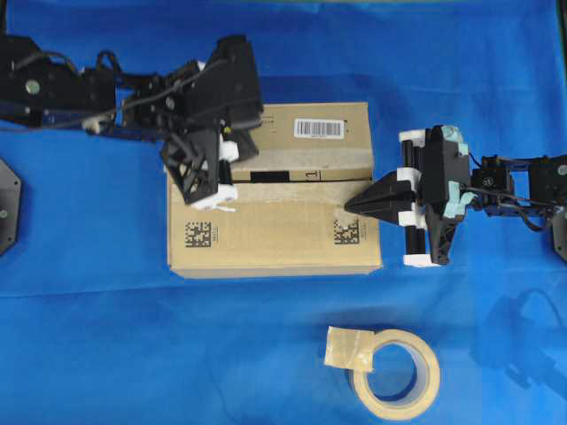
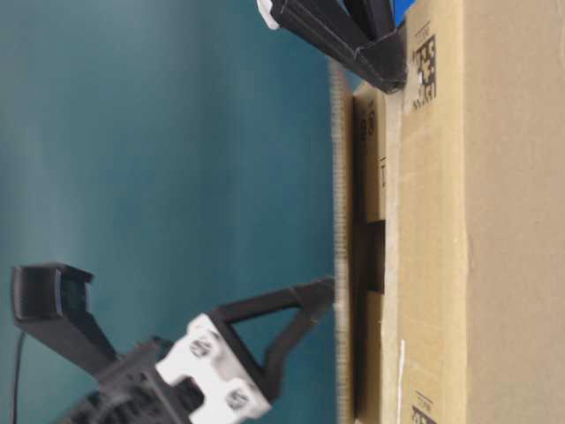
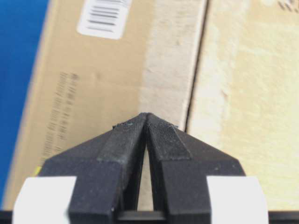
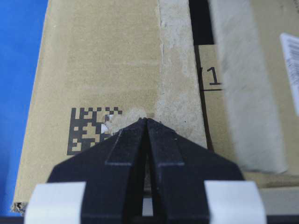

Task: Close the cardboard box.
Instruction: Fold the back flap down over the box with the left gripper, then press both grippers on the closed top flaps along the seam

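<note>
Left arm: built of black links, with thin black cables looped along its upper side, as seen from overhead.
Left hand (image 1: 205,197): black, with white blocks at the finger bases; two small screws are seen in a white block in the table-level view.
Left fingers (image 3: 131,140): matte black, wedge-shaped, tapered to a point, with a fine ribbed texture on the surface.
Right arm: black segments joined by dark cabling, with a round black joint at the far end.
Right hand (image 1: 353,207): black body crossed by a long bar capped in white; pale teal parts are seen behind it.
Right fingers (image 4: 126,144): black tapered wedges, with white blocks at their bases.
</note>
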